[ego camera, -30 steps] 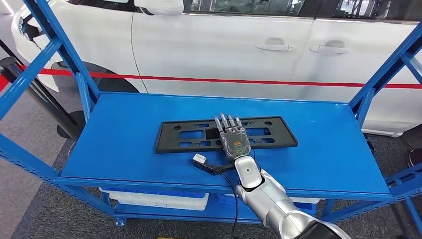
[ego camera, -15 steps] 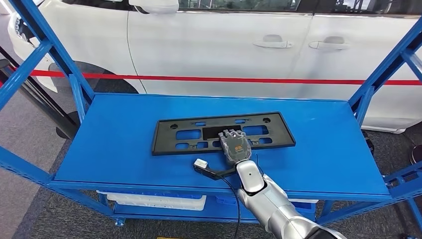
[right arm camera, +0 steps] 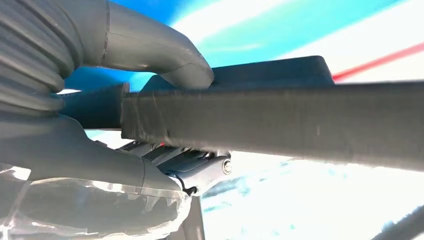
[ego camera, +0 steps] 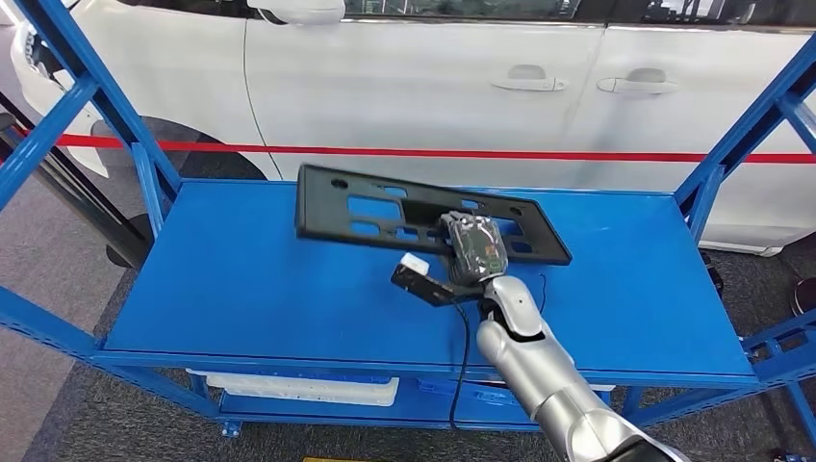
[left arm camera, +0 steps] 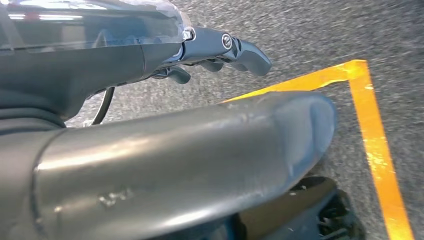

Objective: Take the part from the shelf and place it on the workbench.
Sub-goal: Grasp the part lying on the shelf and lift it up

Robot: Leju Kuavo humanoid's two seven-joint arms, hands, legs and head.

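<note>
The part is a long black plastic plate frame [ego camera: 385, 212] with several cut-outs. It is lifted off the blue shelf [ego camera: 241, 279] and tilted, its left end highest. My right hand [ego camera: 473, 248] grips its near edge right of the middle. In the right wrist view the thumb [right arm camera: 160, 47] lies on one face of the frame [right arm camera: 280, 120] and the fingers [right arm camera: 200, 165] curl under the other. My left hand [left arm camera: 150, 150] hangs over grey floor, its fingers open with nothing in them.
Blue shelf uprights stand at the left [ego camera: 96, 87] and right [ego camera: 751, 125]. A white car [ego camera: 462, 87] with a red barrier belt in front of it is close behind the shelf. A white tray [ego camera: 298, 387] sits on the lower shelf. A yellow floor line [left arm camera: 375, 145] runs under my left hand.
My right hand curled its fingers onto the frame, then raised it off the shelf. The frame now tilts, left end up. The view shifted slightly.
</note>
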